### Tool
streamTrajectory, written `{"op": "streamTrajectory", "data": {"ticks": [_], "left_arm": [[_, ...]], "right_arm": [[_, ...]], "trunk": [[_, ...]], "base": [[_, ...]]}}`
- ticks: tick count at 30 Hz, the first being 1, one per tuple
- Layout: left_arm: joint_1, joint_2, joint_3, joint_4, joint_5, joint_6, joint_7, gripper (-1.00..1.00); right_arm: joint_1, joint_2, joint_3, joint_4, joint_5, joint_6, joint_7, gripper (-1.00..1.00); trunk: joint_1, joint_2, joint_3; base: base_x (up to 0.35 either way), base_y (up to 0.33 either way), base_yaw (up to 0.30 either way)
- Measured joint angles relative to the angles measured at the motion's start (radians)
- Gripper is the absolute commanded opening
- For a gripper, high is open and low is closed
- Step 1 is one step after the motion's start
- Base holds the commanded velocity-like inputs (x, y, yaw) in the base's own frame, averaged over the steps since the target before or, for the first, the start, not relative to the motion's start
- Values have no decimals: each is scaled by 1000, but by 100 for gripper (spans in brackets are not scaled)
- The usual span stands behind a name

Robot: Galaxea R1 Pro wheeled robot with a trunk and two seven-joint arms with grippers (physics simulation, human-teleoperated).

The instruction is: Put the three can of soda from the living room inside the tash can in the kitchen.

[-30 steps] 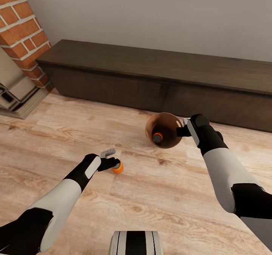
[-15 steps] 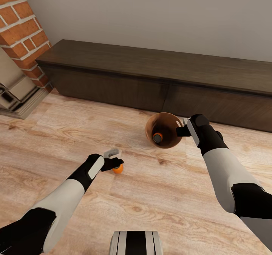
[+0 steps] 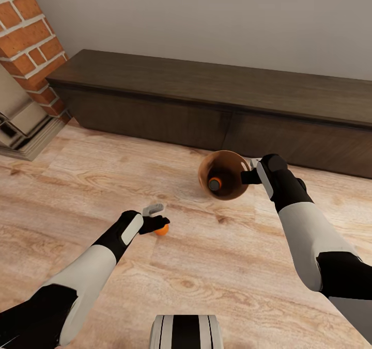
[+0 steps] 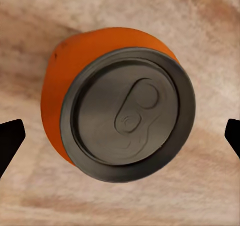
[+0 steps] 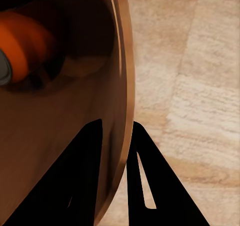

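While positioned directly over an orange can [image 4: 107, 105] upright on the floor [image 3: 77, 184], left gripper [image 3: 155, 217] hangs with fingers spread wide, tips just visible either side of the can in the left wrist view, gripping nothing. Dark grey top faces straight up toward the wrist camera, slightly off centre between the tips. Judged step: picking up this can. Advised: lower vertically, keep the body centred between both fingers, close only once the tips sit below the rim, since a smooth round wall will likely slip or tip under a skewed pinch. Right gripper [image 5: 117, 151] clamped on the wall of the bin [image 3: 225, 175], one finger inside, one outside, holding it off the floor and tilted so its mouth faces the head camera. Second orange can [image 3: 215, 184] lying inside it, near the bottom. Blue can not located. Bin held ahead and to the right of the left gripper, well apart. Dark low cabinet [image 3: 206, 106] along the wall beyond both grippers; brick fireplace [image 3: 26, 39] far to the left. No obstruction noted between fingers and can.
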Motion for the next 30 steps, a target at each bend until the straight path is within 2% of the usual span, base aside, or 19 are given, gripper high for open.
{"op": "streamTrajectory", "data": {"ticks": [9, 10, 19, 30], "left_arm": [[0, 0, 0, -1, 0, -11, -1, 100], [0, 0, 0, -1, 0, -11, -1, -100], [1, 1, -16, -2, 2, -30, -1, -100], [1, 1, -18, -2, 1, -32, -1, -100]], "right_arm": [[0, 0, 0, 0, 0, 0, 0, -100], [0, 0, 0, 0, 0, 0, 0, -100], [0, 0, 0, 0, 0, 0, 0, -100], [0, 0, 0, 0, 0, 0, 0, -100]], "trunk": [[0, 0, 0], [0, 0, 0], [0, 0, 0], [0, 0, 0]], "base": [[0, 0, 0], [0, 0, 0], [0, 0, 0], [0, 0, 0]]}}
